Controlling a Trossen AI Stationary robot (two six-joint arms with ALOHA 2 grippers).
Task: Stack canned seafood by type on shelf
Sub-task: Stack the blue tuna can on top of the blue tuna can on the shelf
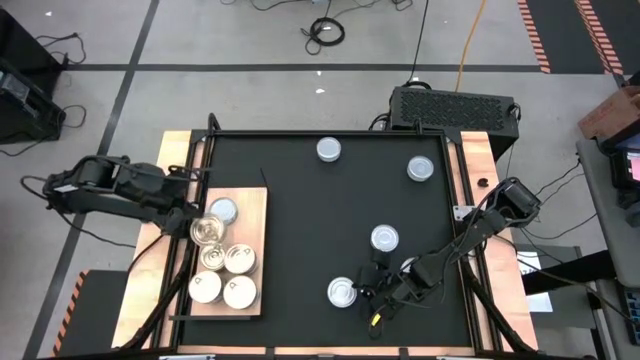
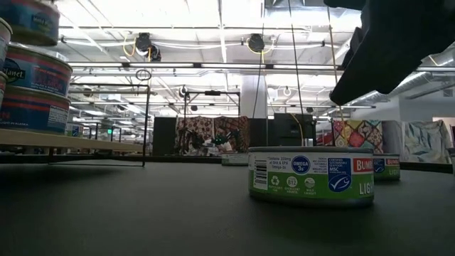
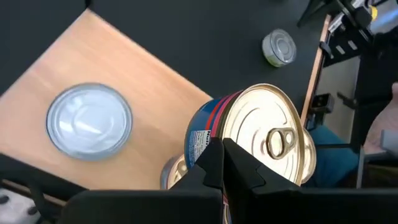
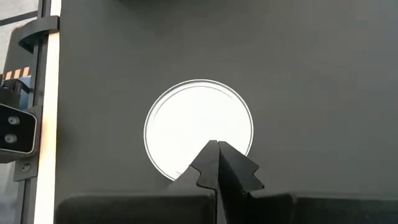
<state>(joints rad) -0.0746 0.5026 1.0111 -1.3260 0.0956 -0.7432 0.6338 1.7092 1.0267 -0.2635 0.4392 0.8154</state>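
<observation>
I've got the wooden shelf (image 1: pixel 250 205) at the lower left of the overhead frame, lying on the black mat (image 1: pixel 300 220). On it sit a silver-topped tin (image 1: pixel 223 211) near its upper edge and a cluster of four more tins (image 1: pixel 225 274) toward the bottom, packed close together.

My left gripper (image 1: pixel 192 213) is at the left edge of the shelf, with a gold-topped tin. In the left wrist view its fingers (image 3: pixel 211 165) are closed on the rim of the gold lid with the ring pull (image 3: pixel 267 140); they hold the tin lifted and tilted.

Loose tins are still out on the mat: one at top centre (image 1: pixel 329 150), one at upper right (image 1: pixel 421 169), one at centre right (image 1: pixel 385 238), and one low in the frame (image 1: pixel 342 292).

My right gripper (image 1: pixel 378 290) is at the lower right, just beside that low tin. The right wrist view shows its fingers (image 4: pixel 221 165) closed tip to tip, empty, over the near rim of a white-topped tin (image 4: pixel 199 118).

In the level view, a green-labelled tin (image 2: pixel 311 176) stands on the mat at centre right.
</observation>
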